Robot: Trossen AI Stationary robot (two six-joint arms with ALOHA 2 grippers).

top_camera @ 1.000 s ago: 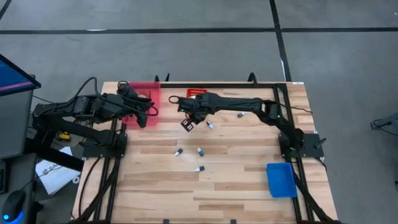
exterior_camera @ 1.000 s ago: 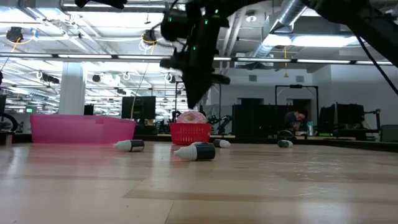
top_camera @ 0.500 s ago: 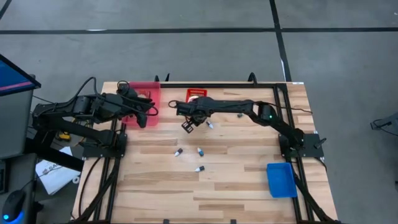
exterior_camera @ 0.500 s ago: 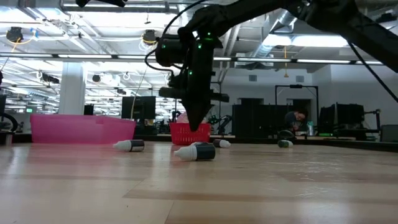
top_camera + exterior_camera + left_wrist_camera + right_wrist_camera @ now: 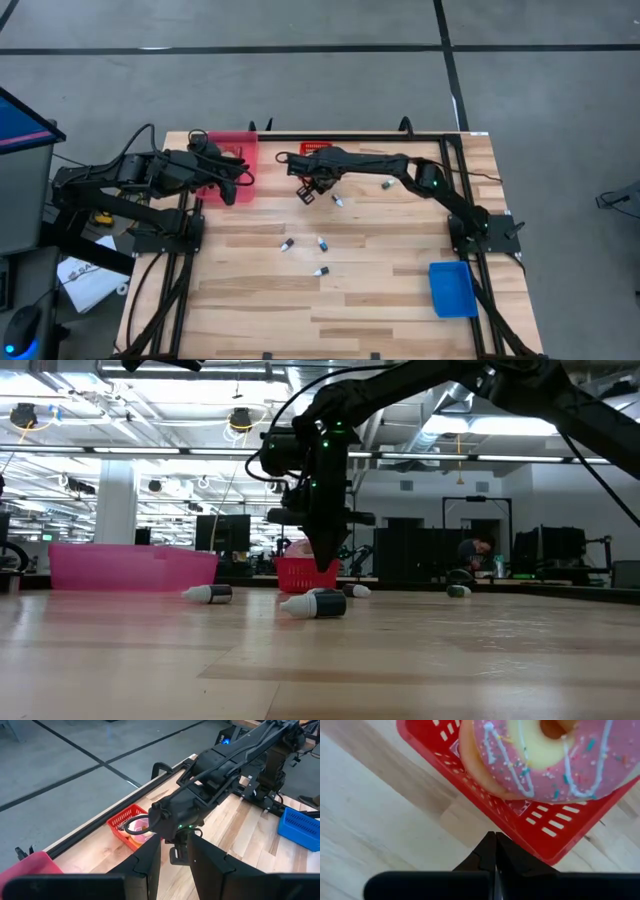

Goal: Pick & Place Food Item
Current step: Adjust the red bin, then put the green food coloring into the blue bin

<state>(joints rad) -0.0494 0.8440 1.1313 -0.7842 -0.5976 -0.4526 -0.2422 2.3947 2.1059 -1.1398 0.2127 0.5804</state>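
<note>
A pink-frosted donut [image 5: 545, 755] with sprinkles lies in a small red basket [image 5: 520, 815] near the table's far edge [image 5: 315, 152]. My right gripper [image 5: 495, 845] is shut and points steeply down. It hangs just off the basket's near side, above the wood [image 5: 326, 565], and I see no touch. My left gripper [image 5: 174, 865] stands open with nothing between its fingers. It is raised at the table's left by the pink bin [image 5: 232, 152] and looks across at the right arm.
Several small bottles lie on the wood in the middle of the table [image 5: 287, 244] [image 5: 323, 243] [image 5: 321, 271], and two more lie nearer the basket [image 5: 337, 200] [image 5: 385, 184]. A blue bin [image 5: 452, 288] sits at the near right.
My right gripper has come down and moved toward the red basket, staying shut. It now hangs lower, close beside the basket's near side.
</note>
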